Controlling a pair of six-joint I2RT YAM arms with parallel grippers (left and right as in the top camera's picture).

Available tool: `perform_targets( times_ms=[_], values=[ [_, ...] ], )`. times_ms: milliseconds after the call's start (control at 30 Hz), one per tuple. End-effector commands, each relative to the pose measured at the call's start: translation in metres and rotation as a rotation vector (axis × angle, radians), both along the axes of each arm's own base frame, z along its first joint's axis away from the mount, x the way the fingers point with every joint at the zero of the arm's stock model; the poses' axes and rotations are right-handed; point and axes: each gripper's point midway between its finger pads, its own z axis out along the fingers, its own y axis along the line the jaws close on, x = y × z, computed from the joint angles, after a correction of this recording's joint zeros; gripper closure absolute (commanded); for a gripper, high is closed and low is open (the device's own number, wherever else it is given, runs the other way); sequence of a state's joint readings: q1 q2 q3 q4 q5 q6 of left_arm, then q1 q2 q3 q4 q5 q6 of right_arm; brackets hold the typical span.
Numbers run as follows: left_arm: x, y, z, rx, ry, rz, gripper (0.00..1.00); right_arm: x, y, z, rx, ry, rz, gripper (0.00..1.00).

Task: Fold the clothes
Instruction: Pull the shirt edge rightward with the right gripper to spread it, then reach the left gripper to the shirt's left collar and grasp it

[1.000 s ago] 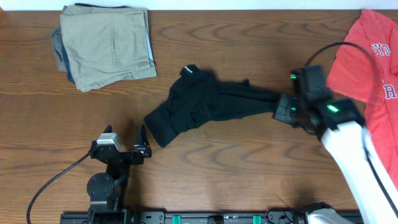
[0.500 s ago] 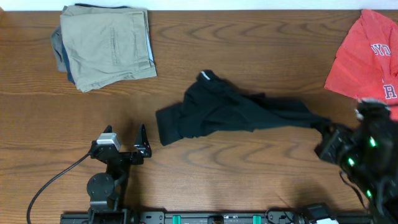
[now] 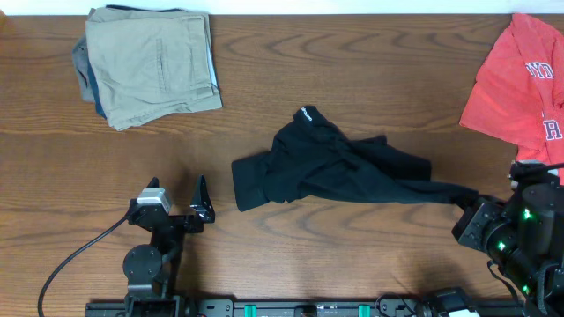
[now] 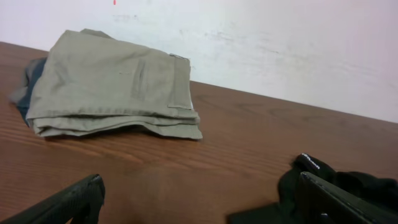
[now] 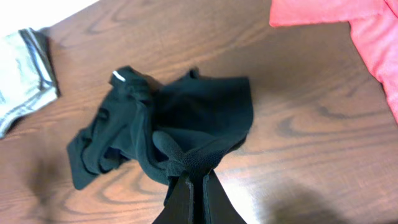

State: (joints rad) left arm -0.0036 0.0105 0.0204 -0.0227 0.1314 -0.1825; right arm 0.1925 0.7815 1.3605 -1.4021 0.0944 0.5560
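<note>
One change: the black garment (image 3: 339, 167) now lies farther right on the surface (image 3: 352, 70), stretched out, one corner pinched in the right jaws. Spreading before folding appears under way. The left jaws stand spread, idle.

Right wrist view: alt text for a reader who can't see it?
The right gripper pinches a bunched part of the crumpled black garment lying on the wooden table. A red tee sits at upper right.

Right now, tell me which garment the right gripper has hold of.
The black garment in the middle: the right gripper is shut on its stretched-out end. The red tee and the folded khaki pile lie apart, ungripped.
</note>
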Motion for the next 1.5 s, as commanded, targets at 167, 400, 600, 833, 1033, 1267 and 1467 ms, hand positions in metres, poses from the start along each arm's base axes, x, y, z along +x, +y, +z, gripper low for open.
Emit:
perform_targets(
  times_ms=[167,400,600,833,1033,1267,1467],
  values=[
    [-0.005,-0.026,-0.013,-0.248,0.077,-0.127,0.02,-0.012,-0.015,-0.006,-0.053,0.047,-0.062,0.99],
    [-0.031,-0.087,-0.012,-0.423,0.188,-0.493,0.02,-0.013,-0.020,-0.007,-0.075,0.054,-0.079,0.99],
    [-0.039,-0.096,0.025,-0.380,0.129,-0.571,0.02,-0.013,-0.023,-0.007,-0.089,0.053,-0.091,0.99],
    [-0.032,-0.096,0.096,-0.201,0.122,-0.588,0.02,-0.010,-0.023,-0.006,-0.086,0.043,-0.091,0.99],
    [0.001,-0.101,0.124,-0.078,0.380,-0.640,0.02,-0.010,-0.023,-0.007,-0.087,0.048,-0.091,0.99],
    [0.047,-0.121,0.098,0.213,0.786,-0.577,0.02,-0.010,-0.023,-0.016,-0.093,0.073,-0.090,0.99],
    [0.108,-0.124,0.043,0.550,0.894,-0.346,0.02,-0.008,-0.022,-0.019,-0.094,0.078,-0.090,0.99]
  ],
)
